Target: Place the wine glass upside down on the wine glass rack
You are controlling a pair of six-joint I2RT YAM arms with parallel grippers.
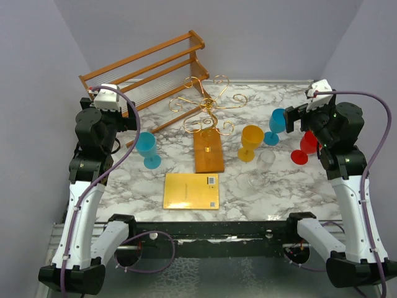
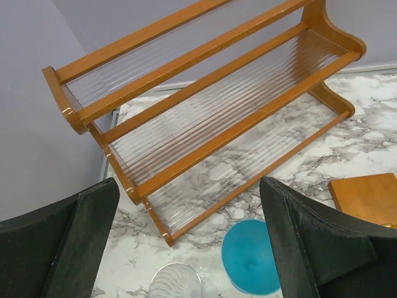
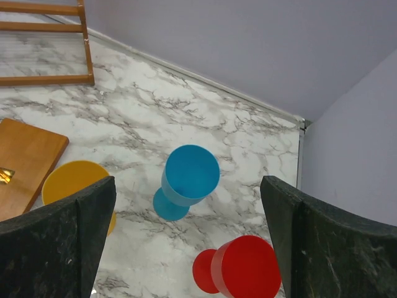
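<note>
The right gripper (image 3: 186,186) hangs high over the marble table (image 1: 310,192), its two dark fingers spread wide with nothing between them. In its wrist view the right blue wine glass (image 3: 189,177) sits almost dead centre below, with a red wine glass (image 3: 245,270) at 5 o'clock and a yellow wine glass (image 3: 74,180) at 9 o'clock.

The left gripper (image 2: 186,192) is also raised, spread wide and empty. The left blue wine glass (image 2: 251,257) lies at 5 o'clock in its view, a clear glass (image 2: 175,280) at 6 o'clock, and the slatted wooden shelf (image 2: 217,118) ahead at 12 o'clock.

From above, the wine glass rack (image 1: 208,107), gold curled wire on a brown wooden base, stands mid-table toward 12 o'clock. A yellow booklet (image 1: 191,190) lies just in front of it, at 6 o'clock.

No glass is held yet, so the step in hand is most likely the pick-up. The right arm looks best placed. It would do well to descend straight onto the blue glass and pinch the stem squarely, steering clear of the red neighbour. The glass then needs turning over well away from the wires, so that its stem can slide into a curled arm and its foot rest on top.
</note>
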